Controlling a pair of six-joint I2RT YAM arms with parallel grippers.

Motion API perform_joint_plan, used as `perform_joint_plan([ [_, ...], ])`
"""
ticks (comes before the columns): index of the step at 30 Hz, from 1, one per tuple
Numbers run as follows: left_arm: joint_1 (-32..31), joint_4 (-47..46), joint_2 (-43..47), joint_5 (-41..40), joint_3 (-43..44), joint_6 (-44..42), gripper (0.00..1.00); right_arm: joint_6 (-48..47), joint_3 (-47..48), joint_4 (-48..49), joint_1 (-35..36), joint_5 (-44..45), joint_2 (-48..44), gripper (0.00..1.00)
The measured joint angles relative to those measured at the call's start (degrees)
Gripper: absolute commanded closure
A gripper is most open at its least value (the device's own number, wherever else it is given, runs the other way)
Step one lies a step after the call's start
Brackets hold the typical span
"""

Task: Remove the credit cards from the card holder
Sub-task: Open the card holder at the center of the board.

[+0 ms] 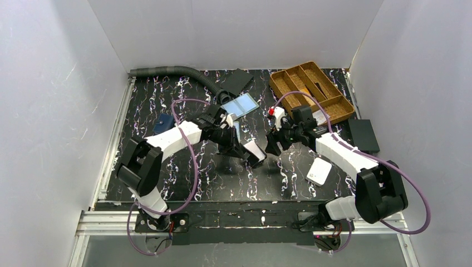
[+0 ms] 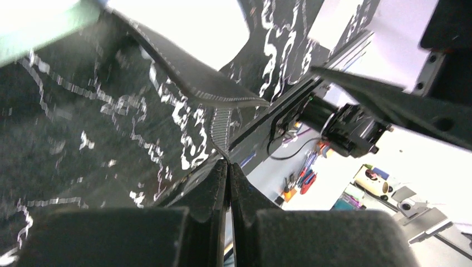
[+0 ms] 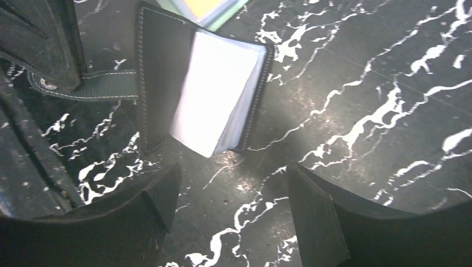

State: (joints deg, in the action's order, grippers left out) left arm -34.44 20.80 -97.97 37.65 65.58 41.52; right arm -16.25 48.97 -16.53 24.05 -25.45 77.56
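The card holder (image 1: 254, 149) has a black stitched cover, a grey-green strap (image 3: 94, 86) and clear pockets that glare white (image 3: 214, 89). It stands half open at mid-table. My left gripper (image 1: 256, 158) is shut on the holder's strap, with the fingertips pressed together (image 2: 228, 162). My right gripper (image 1: 273, 147) hovers just right of the holder. Its fingers are wide apart over bare table (image 3: 232, 169). An orange credit card (image 3: 206, 5) in a pale green-edged pocket shows just beyond the holder. I cannot tell whether that pocket is part of the holder.
A bifold with pale blue panels (image 1: 239, 104) lies behind the arms. A navy wallet (image 1: 162, 123) lies at the left and a white square box (image 1: 319, 171) at the front right. A wooden tray (image 1: 311, 89), a black flat pad (image 1: 363, 135) and a grey hose (image 1: 172, 71) line the back and right.
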Motion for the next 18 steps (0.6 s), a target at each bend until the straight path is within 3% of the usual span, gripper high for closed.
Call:
perform_joint_plan([
  [3,0.15,0.15,4.00,-0.44,-5.11,0.00,1.00,0.98,-0.11,0.17,0.00,-3.28,0.44,0.27],
  [8,0.17,0.42,11.93,-3.39,-17.38,0.76,1.00,4.07,-0.87,2.69,0.02,-6.08,2.32,0.44],
  [14,0.26,-2.36,13.84,-8.37,-30.12,3.61,1.00,8.24,-2.38,5.40,0.33,-8.04,5.25,0.44],
  [18,0.46,-4.00,14.14,-7.43,-32.37,5.55,1.00,9.90,-2.38,6.75,1.22,-11.02,8.96,0.44],
])
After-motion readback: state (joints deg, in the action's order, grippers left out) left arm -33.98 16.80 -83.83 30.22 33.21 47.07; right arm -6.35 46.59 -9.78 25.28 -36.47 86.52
